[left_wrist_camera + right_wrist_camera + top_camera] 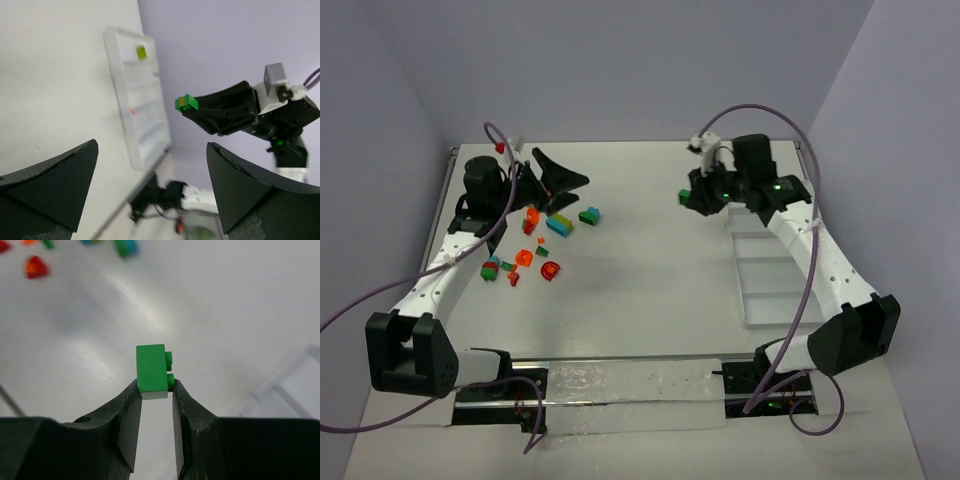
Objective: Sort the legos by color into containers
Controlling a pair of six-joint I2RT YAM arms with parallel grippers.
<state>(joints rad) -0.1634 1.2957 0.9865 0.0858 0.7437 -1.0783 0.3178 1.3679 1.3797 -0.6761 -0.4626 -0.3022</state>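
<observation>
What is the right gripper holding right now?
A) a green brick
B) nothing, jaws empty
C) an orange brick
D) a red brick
A: the right wrist view shows the right gripper pinching a green brick between its fingertips, above the bare table.

Left arm reaches to the far left, left gripper [548, 178] spread wide. Right arm bends far and inward, right gripper [156, 385] pinching a green lego [151, 367].
</observation>
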